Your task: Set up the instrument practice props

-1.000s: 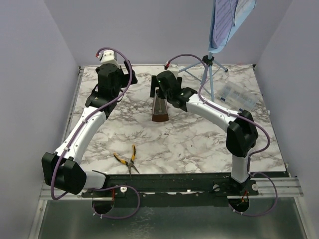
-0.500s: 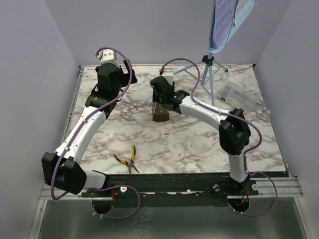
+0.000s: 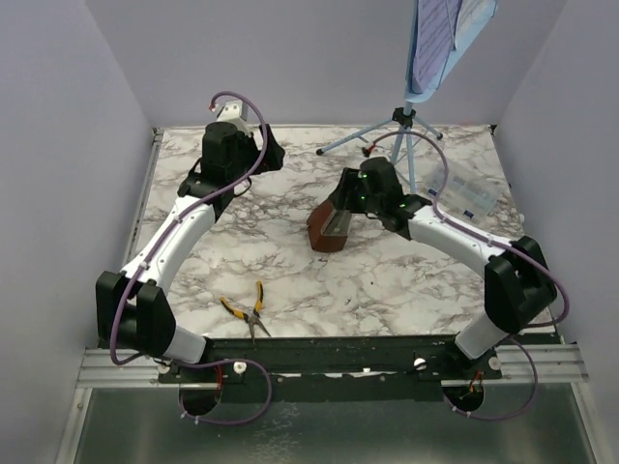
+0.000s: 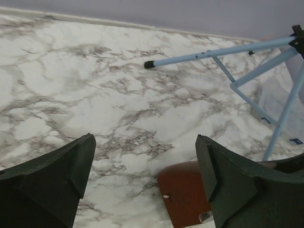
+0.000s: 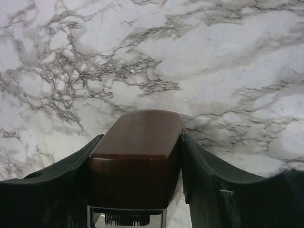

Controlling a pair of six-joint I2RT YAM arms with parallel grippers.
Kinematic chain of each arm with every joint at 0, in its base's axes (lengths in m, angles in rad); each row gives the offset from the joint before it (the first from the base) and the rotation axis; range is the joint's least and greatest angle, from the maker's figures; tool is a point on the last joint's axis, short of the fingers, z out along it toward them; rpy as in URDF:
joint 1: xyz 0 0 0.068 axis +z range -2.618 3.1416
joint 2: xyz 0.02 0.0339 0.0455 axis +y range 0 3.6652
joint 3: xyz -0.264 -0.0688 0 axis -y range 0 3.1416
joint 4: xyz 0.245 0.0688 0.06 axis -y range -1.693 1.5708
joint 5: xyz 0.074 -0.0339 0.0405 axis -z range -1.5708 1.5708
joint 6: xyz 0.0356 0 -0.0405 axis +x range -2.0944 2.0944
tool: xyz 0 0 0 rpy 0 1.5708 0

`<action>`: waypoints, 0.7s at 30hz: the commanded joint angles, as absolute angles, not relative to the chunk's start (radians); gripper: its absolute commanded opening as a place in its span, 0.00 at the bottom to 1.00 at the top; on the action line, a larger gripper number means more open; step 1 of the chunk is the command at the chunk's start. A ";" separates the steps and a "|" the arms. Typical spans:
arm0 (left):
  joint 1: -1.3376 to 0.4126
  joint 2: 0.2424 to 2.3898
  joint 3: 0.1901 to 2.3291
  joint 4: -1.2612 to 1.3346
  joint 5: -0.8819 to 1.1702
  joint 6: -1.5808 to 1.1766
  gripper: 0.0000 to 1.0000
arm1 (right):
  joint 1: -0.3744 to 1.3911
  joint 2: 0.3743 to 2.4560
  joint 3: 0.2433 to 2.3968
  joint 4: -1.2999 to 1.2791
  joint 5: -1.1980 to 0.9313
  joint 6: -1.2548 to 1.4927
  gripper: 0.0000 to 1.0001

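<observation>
The small brown metronome (image 3: 327, 230) is tilted just right of the table's middle. My right gripper (image 3: 353, 198) is shut on it. In the right wrist view both fingers press the sides of the metronome (image 5: 137, 156). My left gripper (image 3: 263, 150) is at the back left, open and holding nothing. In its wrist view the left gripper (image 4: 145, 140) frames bare marble, with the metronome (image 4: 183, 194) low in the picture. The light blue music stand (image 3: 406, 135) stands at the back right. Its legs (image 4: 218, 50) spread on the table. A pale printed sheet (image 3: 433, 39) rests on its desk.
Yellow-handled pliers (image 3: 247, 307) lie near the front edge on the left. A clear plastic box (image 3: 464, 193) sits at the right, beside the stand's legs. Lilac walls close the marble table (image 3: 290, 280) on three sides.
My right gripper has closed on the metronome and carried it a little right, tilting it. My left arm has swung right along the back of the table.
</observation>
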State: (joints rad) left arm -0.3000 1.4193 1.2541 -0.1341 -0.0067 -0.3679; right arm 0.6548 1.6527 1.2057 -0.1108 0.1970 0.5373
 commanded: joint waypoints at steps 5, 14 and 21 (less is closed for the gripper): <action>-0.312 1.601 1.305 -0.043 0.540 -0.653 0.81 | 0.357 1.343 0.968 0.115 -0.329 0.570 0.00; -0.484 1.661 1.342 -0.051 0.658 -0.566 0.68 | 0.008 1.215 0.853 0.133 -0.774 0.604 0.00; -0.589 1.672 1.426 -0.236 0.604 -0.342 0.52 | -0.122 1.291 0.868 0.185 -1.020 0.688 0.00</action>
